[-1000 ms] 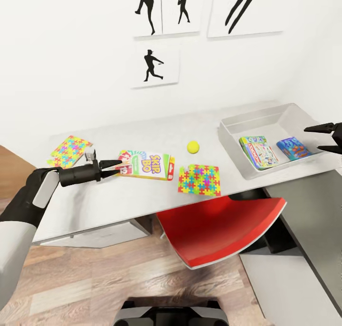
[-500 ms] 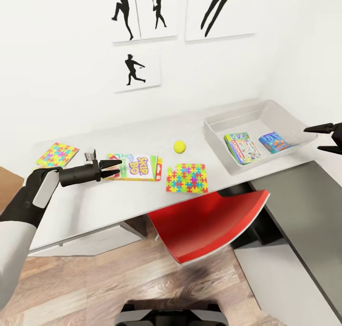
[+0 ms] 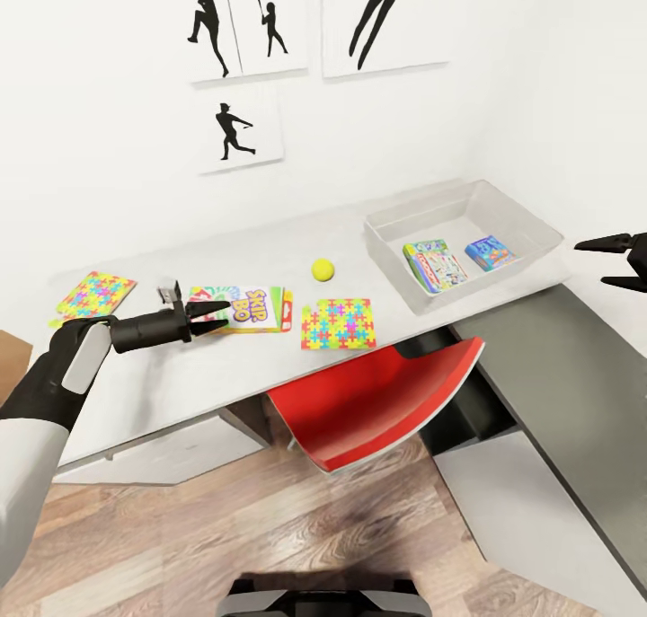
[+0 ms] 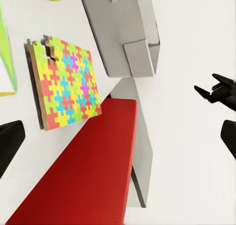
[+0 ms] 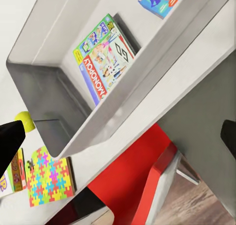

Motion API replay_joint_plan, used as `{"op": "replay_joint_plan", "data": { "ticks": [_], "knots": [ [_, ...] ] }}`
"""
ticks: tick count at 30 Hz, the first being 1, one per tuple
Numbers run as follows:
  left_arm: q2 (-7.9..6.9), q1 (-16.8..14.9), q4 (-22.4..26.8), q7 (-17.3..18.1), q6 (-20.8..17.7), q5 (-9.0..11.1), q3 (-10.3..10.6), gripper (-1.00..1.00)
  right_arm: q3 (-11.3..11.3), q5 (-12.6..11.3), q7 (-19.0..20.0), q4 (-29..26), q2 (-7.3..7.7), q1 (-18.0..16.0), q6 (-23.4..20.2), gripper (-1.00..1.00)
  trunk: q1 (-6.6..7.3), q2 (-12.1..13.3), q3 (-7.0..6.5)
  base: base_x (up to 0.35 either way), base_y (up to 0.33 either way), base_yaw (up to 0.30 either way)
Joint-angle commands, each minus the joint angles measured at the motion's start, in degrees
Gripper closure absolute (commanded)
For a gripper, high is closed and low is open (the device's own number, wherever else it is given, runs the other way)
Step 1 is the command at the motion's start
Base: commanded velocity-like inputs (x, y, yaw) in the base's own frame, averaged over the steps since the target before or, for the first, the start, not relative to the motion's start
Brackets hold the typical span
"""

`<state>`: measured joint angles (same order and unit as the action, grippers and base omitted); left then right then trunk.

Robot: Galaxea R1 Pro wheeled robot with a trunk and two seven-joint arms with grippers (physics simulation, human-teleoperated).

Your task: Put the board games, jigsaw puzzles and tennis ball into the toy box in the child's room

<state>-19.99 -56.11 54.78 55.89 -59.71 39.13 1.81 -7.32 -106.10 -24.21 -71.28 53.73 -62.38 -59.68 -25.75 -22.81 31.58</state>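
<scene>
So our left gripper [image 3: 208, 312] hangs spread and empty in the air short of the SKIP-BO box [image 3: 241, 307], whose long axis runs along the table [image 3: 162, 379] toward the toy box [image 3: 526, 217]. Further along we've got one jigsaw puzzle [image 3: 337, 323] and the tennis ball [image 3: 323, 269] well apart, nothing blocking. Our right gripper [image 3: 604, 261], also spread, hovers beside the bin holding two games.

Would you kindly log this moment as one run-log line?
bin: two games | table: SKIP-BO, ball, two puzzles | left gripper: open | right gripper: open
</scene>
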Motion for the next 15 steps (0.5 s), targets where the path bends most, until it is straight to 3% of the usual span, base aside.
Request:
{"op": "replay_joint_plan", "data": {
  "ticks": [1,11,15],
  "knots": [
    [-0.05,-0.1,0.0,0.5,-0.2,0.0,0.1,-1.0,-0.1,-0.6,-0.6,0.0,0.05,-0.1,0.0,-1.0,-0.03,-0.1,0.08,-0.011,0.002,-0.011],
    [-0.07,-0.1,0.0,1.9,-0.2,0.0,0.1,-1.0,-0.2,-0.6,-0.6,0.0,0.0,-0.1,0.0,-1.0,-0.03,-0.1,0.07,-0.006,0.001,-0.021],
    [-0.12,-0.1,0.0,2.0,-0.2,0.0,0.1,-1.0,-0.2,-0.6,-0.6,0.0,-0.12,-0.1,0.1,-1.0,-0.03,-0.1,0.07,-0.157,0.023,-0.135]
  ]
}}
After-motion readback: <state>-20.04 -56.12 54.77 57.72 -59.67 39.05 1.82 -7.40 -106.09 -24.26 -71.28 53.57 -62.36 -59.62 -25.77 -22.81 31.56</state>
